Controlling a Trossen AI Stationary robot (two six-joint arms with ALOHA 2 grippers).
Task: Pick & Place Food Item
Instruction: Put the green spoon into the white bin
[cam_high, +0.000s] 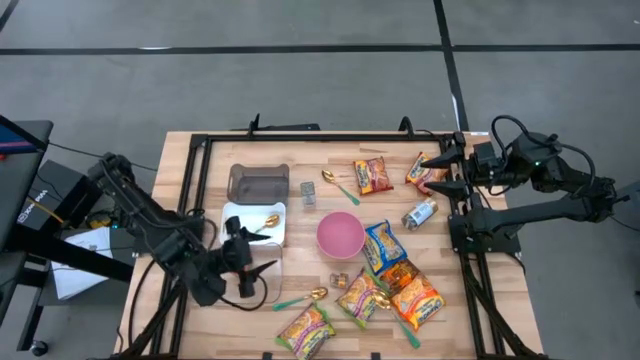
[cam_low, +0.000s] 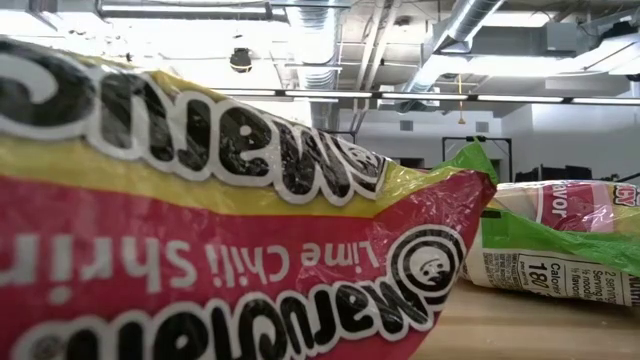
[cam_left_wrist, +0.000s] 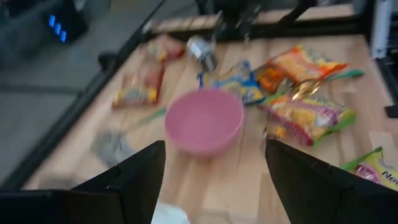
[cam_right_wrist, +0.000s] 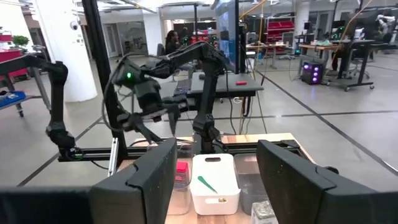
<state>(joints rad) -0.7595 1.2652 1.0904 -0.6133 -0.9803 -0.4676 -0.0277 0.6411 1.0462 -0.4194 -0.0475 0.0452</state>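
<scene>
On the table's left side the left gripper (cam_high: 258, 262) hangs high up by the near end of the white bin (cam_high: 240, 214), fingers spread wide and holding nothing. The right gripper (cam_high: 438, 170) waits at the far right edge, also wide and empty, beside a red packet (cam_high: 421, 170). The food items lie loose across the middle and right: an orange packet (cam_high: 372, 175), a blue packet (cam_high: 383, 245) just right of the pink bowl (cam_high: 340, 234), and a crowded heap of noodle packs (cam_high: 418, 298) near the front, with spoons (cam_high: 300, 298) among them. Which one is meant I cannot tell.

The main risk, as I judge it, is the crowding. Packs in the heap touch and overlap, so wide fingers coming down could catch two at once or pinch a spoon handle along with a pack. The wrappers look slick and crinkly; a grip on a loose edge may slip or tear. A reach from the left could also knock the bowl, which stands between that arm and most of the food. The bin already holds a spoon (cam_high: 270, 219), so a dropped pack might land askew on it
</scene>
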